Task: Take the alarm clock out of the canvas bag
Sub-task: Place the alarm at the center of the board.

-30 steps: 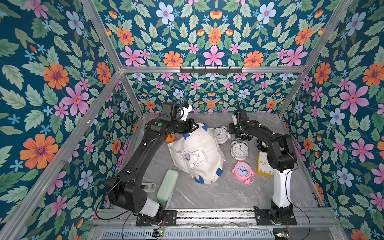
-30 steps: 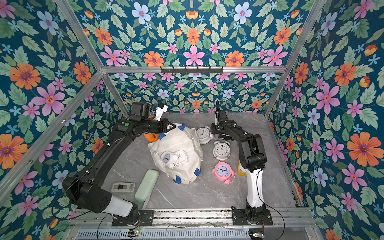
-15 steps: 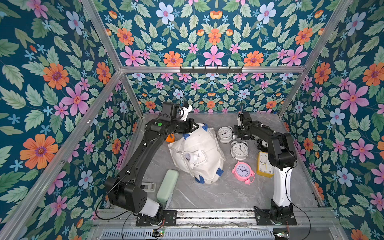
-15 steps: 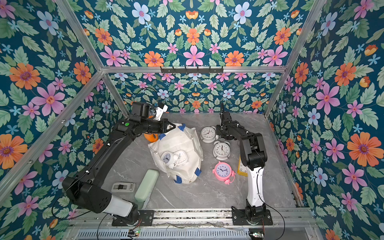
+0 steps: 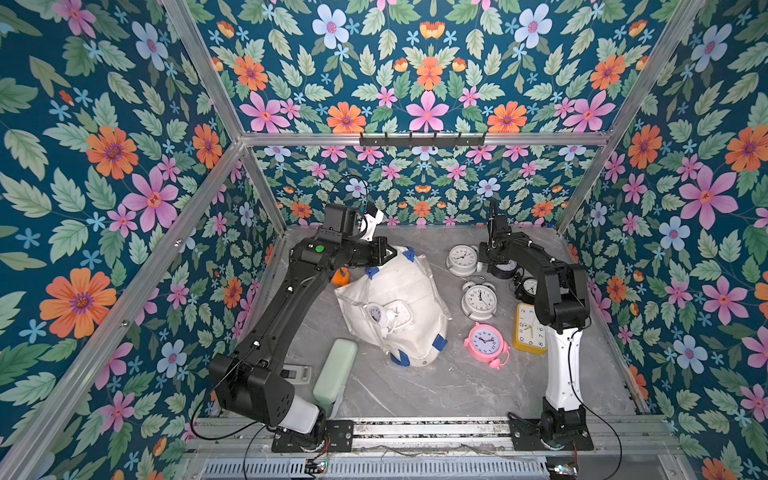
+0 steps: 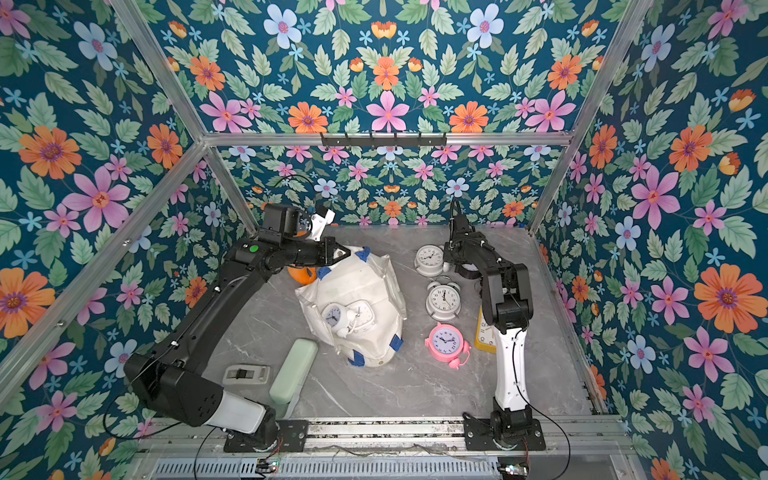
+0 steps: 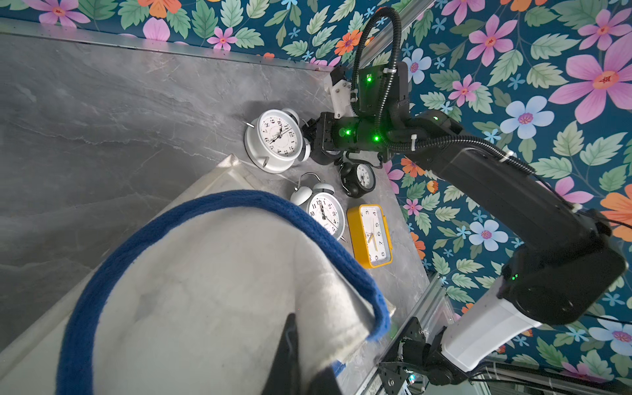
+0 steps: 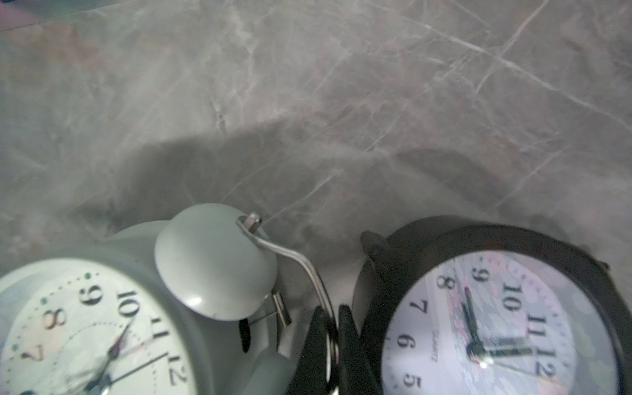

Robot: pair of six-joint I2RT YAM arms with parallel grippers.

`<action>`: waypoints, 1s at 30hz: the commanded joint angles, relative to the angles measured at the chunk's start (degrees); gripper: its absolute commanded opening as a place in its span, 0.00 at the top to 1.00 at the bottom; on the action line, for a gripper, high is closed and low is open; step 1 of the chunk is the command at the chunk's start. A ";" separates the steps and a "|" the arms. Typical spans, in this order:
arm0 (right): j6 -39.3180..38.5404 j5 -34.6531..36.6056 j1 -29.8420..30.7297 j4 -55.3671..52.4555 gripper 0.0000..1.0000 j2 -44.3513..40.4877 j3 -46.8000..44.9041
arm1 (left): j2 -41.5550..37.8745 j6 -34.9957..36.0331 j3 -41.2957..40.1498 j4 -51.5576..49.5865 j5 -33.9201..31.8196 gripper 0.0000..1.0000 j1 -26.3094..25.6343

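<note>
Centrally on the grey marble table [image 5: 407, 390] sits the canvas bag [image 5: 411, 291], off-white with blue corner tabs, slumped and bulging. At its far top edge the left gripper [image 5: 388, 252] has its jaws together on a pinch of the canvas, beside the blue strap handle [image 7: 239, 198] (the left wrist view shows only the finger ends). Two small pale clocks [image 5: 384, 316] show on the bag's near-left face; whether through a window or an opening I cannot tell.

Just right of the bag's far end, outside it, the grey twin-bell alarm clock [image 5: 462, 259] lies face up. The right gripper [image 8: 331, 313] is clamped on its thin wire handle [image 8: 297, 256], between that clock and a round black clock [image 8: 496, 325] just to its right.

Nearer, along the right side, lie a silver twin-bell clock [image 5: 478, 300], a small black clock [image 5: 528, 286], a yellow rectangular clock [image 5: 530, 328] and a pink clock [image 5: 485, 340]. An orange plush toy [image 5: 341, 276] peeks out at the bag's far-left side, under the left arm. A pale green case [image 5: 334, 370] lies at the near left.
</note>
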 commanded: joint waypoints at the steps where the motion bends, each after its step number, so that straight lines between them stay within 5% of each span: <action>1: 1.70 3.49 0.19 -4.15 1.00 0.42 1.03 | -0.68 -0.53 -0.30 2.29 -0.30 1.00 0.14; 7: 1.90 2.94 0.15 -2.87 0.98 -0.84 -0.89 | 0.62 -1.16 -0.94 2.88 -1.95 1.00 0.05; 14: 2.26 -1.12 0.13 -1.98 0.62 -7.45 -5.63 | 1.69 -1.92 0.19 4.09 -0.40 1.00 0.01; 18: 2.48 -4.85 0.18 -1.31 0.52 -13.76 -8.51 | 1.98 -2.40 0.69 4.66 0.64 1.00 0.04; 30: 9.14 -23.72 8.21 7.18 0.52 -44.82 -25.79 | 2.30 -2.75 1.35 5.38 0.83 1.00 0.04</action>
